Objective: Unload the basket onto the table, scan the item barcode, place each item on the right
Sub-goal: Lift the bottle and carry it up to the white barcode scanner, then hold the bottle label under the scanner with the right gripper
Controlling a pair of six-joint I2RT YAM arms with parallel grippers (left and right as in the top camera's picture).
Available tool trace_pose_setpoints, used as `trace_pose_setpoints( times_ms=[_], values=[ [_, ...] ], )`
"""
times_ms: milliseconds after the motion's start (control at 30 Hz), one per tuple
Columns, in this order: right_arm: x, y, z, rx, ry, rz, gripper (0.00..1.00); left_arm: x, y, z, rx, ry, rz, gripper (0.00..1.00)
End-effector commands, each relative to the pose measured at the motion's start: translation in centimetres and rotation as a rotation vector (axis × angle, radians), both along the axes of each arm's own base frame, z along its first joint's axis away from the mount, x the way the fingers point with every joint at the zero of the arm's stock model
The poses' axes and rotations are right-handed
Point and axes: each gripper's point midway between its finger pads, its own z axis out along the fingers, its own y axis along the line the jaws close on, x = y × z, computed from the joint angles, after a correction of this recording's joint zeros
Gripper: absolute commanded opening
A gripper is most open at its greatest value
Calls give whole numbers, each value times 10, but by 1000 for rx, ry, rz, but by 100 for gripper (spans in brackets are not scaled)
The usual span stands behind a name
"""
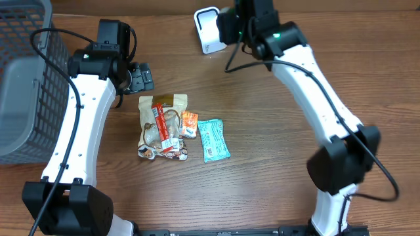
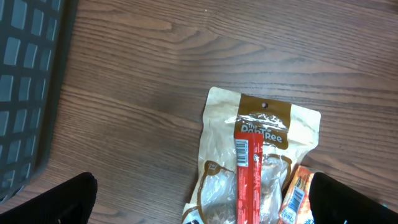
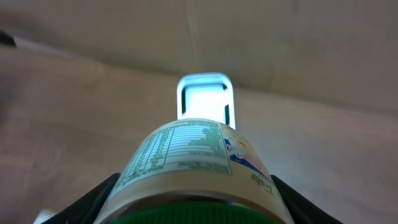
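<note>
Right now the right gripper (image 3: 193, 186) is partly closed, with a finger on each side of a bottle (image 3: 193, 162) just past its green cap. The bottle is held above the table, the nutrition label faces up at the wrist camera, and the far end points at the scanner (image 3: 205, 96). The scanner window is lit. I can't tell whether bottle and scanner touch. From overhead the scanner (image 1: 208, 29) sits at the table's (image 1: 262, 131) far edge. The left gripper (image 2: 202, 205) is fully spread and holds nothing, hovering over a tan pouch (image 2: 261, 149). A red stick pack (image 2: 247, 174) lies on the pouch, an orange packet (image 2: 297, 196) is beside it and a teal packet (image 1: 212, 139) lies just past that. A grey basket (image 1: 26, 78) sits at the far left.
</note>
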Motion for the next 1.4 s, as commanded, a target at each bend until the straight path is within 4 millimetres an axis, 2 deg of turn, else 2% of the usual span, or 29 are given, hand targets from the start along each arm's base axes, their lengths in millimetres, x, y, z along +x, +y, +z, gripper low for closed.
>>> trace_pose_setpoints(
  times_ms=[0,133,333,500,567,767,1000,1133,1233,1367],
  values=[
    [27,6,-14,6,-61,6,4,1,-1,10,6,-30,7,100],
    [59,20,-31,43,-149,5,4,2,-1,10,6,-31,7,100],
    [96,35,-54,101,-285,2,4,2,-1,10,6,-31,7,100],
    [117,43,-59,157,-419,-1,4,2,-1,10,6,-31,7,100],
    [126,40,-60,175,-491,-36,4,2,-1,10,6,-31,7,100],
    [137,27,-62,238,-566,-114,4,1,-1,10,6,-30,7,100],
    [146,11,-84,350,-497,-184,4,1,-1,10,6,-30,7,100],
    [144,22,-103,363,-464,-119,4,2,-1,10,6,-31,7,100],
    [143,25,-108,364,-451,-103,4,1,-1,10,6,-30,7,100],
    [142,27,-104,374,-463,-90,4,1,-1,10,6,-30,7,100]
  ],
)
